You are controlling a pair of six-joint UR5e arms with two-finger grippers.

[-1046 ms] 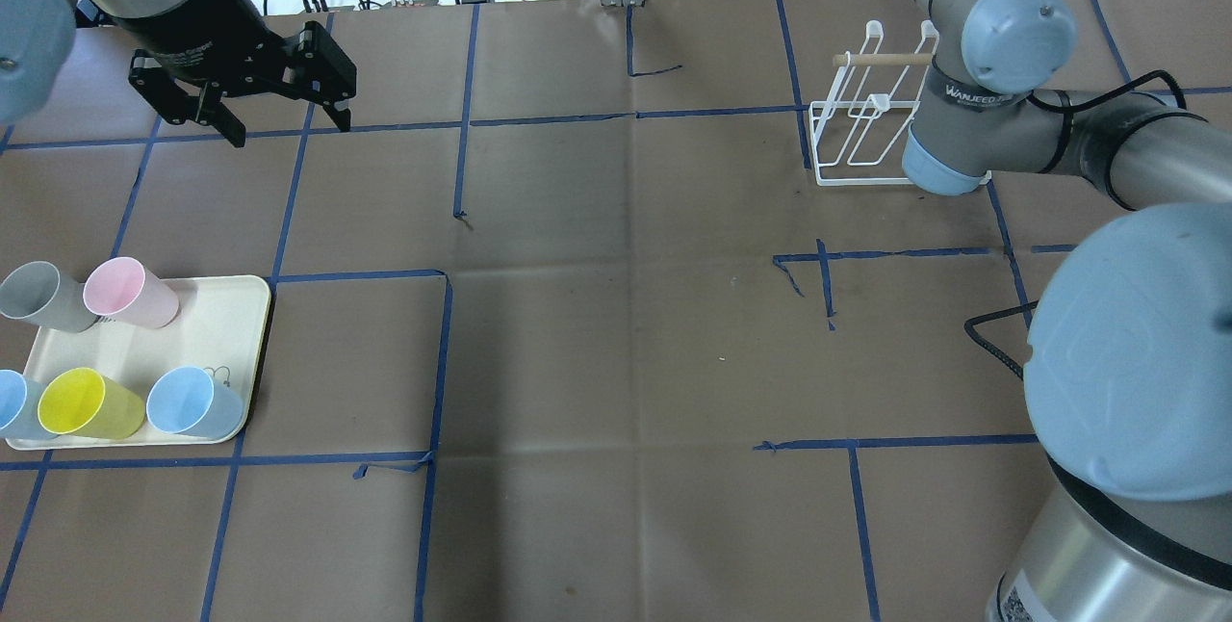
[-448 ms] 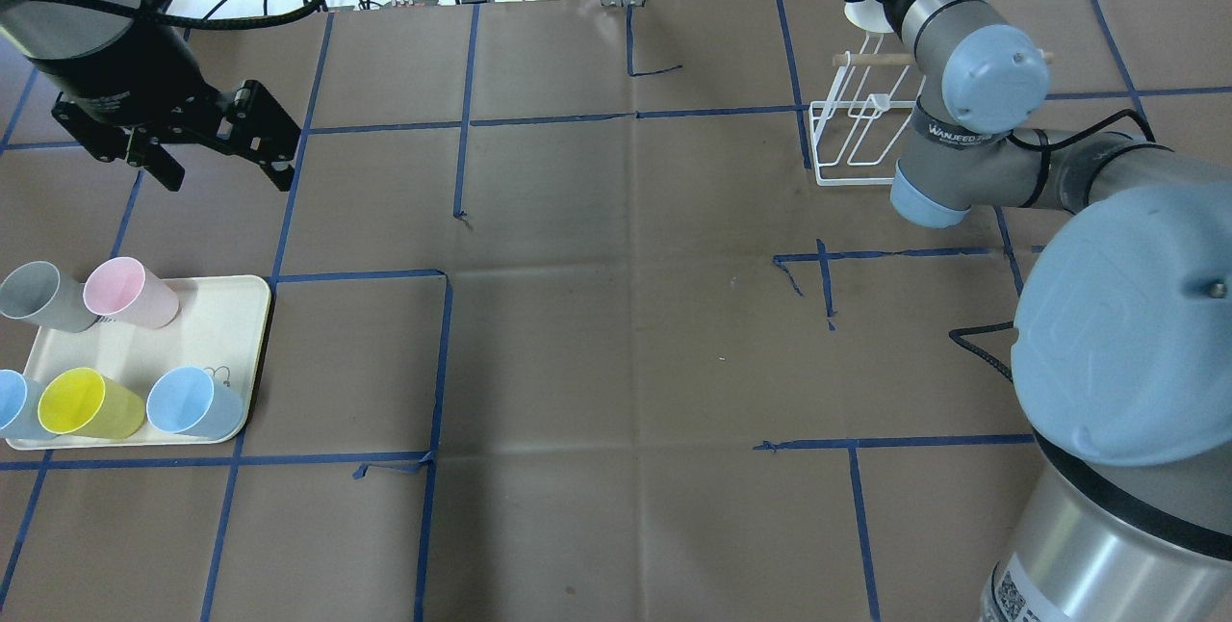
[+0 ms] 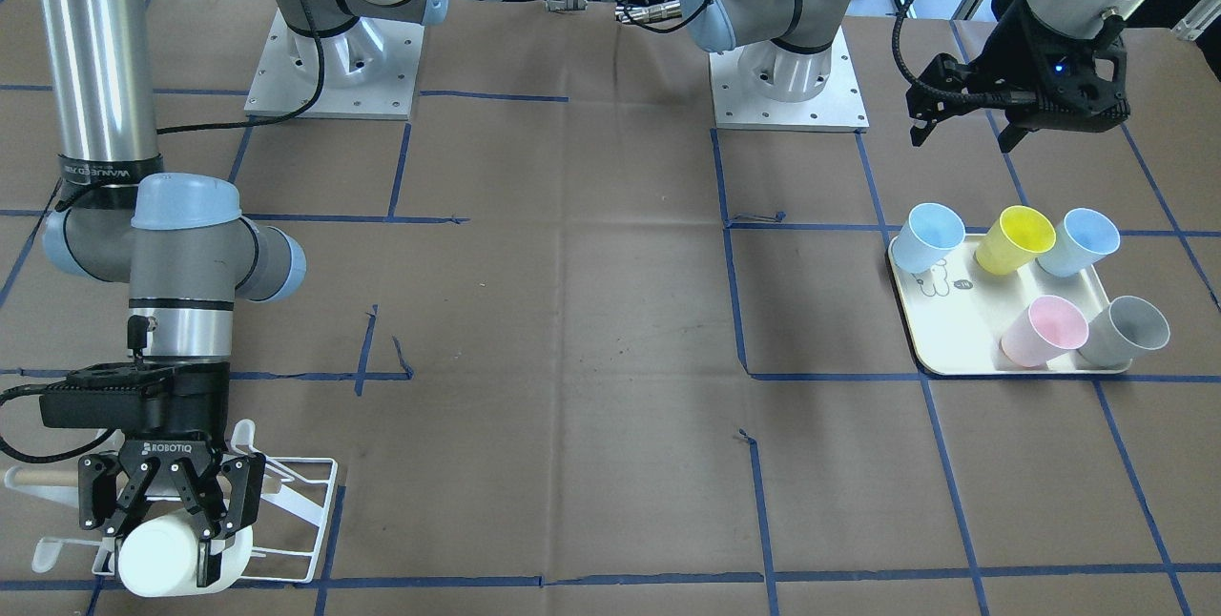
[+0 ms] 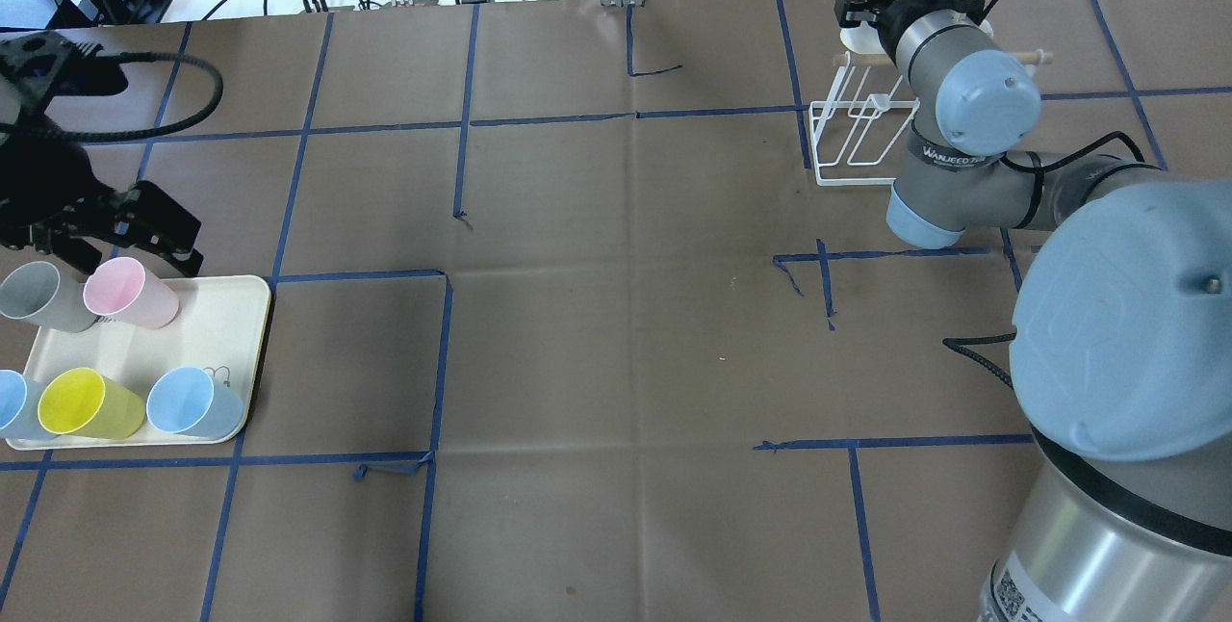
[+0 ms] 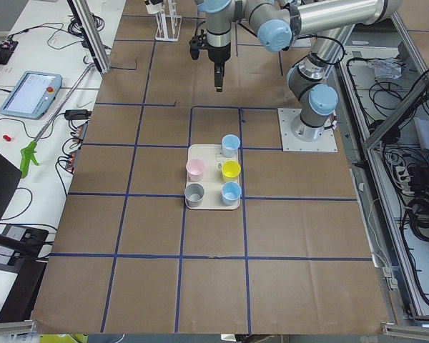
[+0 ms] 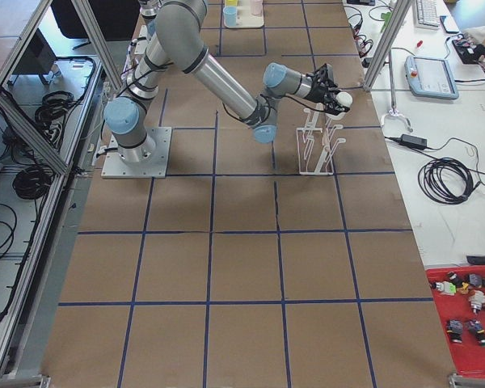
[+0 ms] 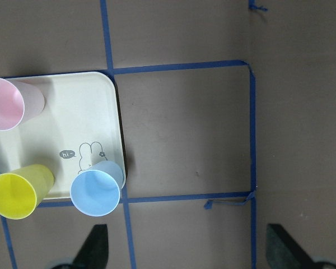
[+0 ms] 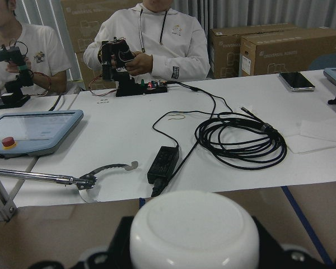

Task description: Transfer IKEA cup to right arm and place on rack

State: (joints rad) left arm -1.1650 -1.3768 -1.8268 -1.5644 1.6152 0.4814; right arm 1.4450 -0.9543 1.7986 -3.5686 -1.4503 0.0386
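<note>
Over rack (image 3: 316,502), right claw (image 3: 160,542) grips white cup (image 3: 153,561) (possibly touching, partly hidden).

The right arm (image 3: 181,263) reaches far forward, the right gripper (image 3: 162,549) held level and clamped on a white cup (image 3: 143,566), while the left gripper (image 3: 962,128) points straight down with jaws spread wide.
</note>
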